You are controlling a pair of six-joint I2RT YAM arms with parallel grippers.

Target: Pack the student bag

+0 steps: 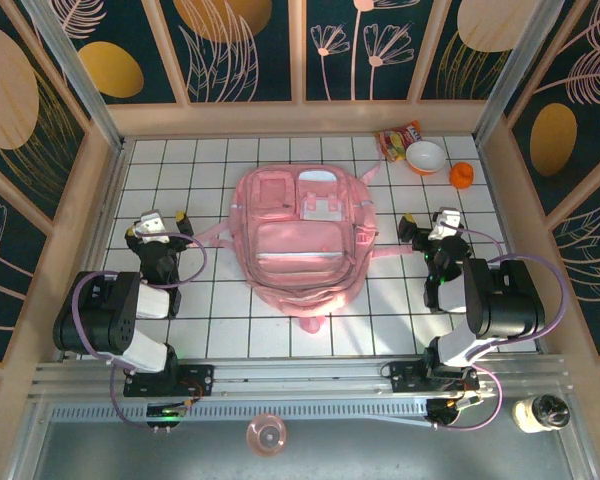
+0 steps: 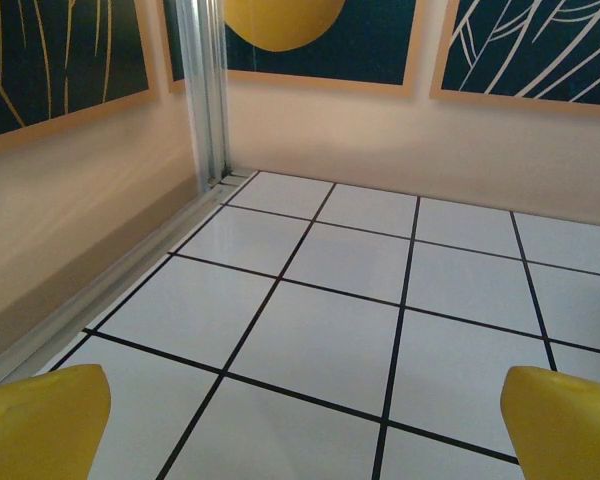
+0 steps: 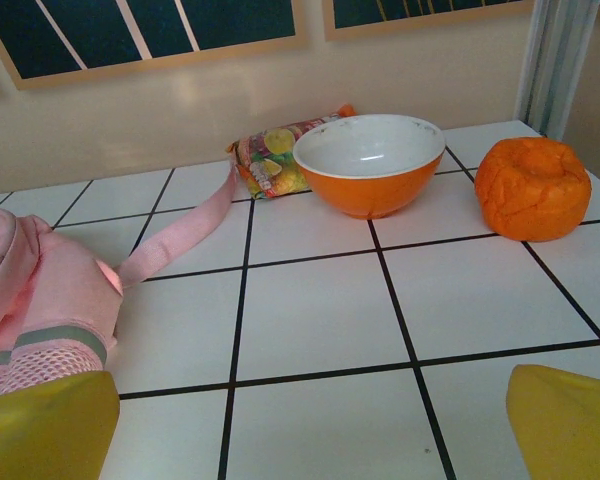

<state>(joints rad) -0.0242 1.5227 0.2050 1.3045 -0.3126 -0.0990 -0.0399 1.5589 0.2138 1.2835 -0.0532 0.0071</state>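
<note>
At the left side of the white-tiled table (image 1: 220, 330), the left claw (image 1: 158, 222) is hanging low over bare tiles w/ its yellow fingers (image 2: 40, 425) standing wide apart, pinching nothing. Ahead of it in the wrist view, the tiles are running to the beige wall (image 2: 380, 140) and a metal corner post (image 2: 205, 90).

Across the table, the right claw (image 1: 435, 222) is sitting the same way: its own fingers (image 3: 570, 425) are spread to the frame's edges, gripping nothing.

Btwn the two claws, the student bag (image 1: 300, 240) is lying flat at the table's centre, front pockets facing up (lighter pink, zips showing). A mesh corner of it is showing just beside the right claw's left finger. One pink strap (image 3: 175, 235) is trailing toward the back right, ending just beside a snack packet (image 3: 270, 160).

Next to that packet, an orange bowl (image 3: 370, 160) w/ a white inside is standing upright, and an orange lump (image 3: 532, 188) is resting near it, apart from it.

Below the arms' rail, a pink cup (image 1: 266, 435) and a jar (image 1: 540, 412) are lying off the tiles.
</note>
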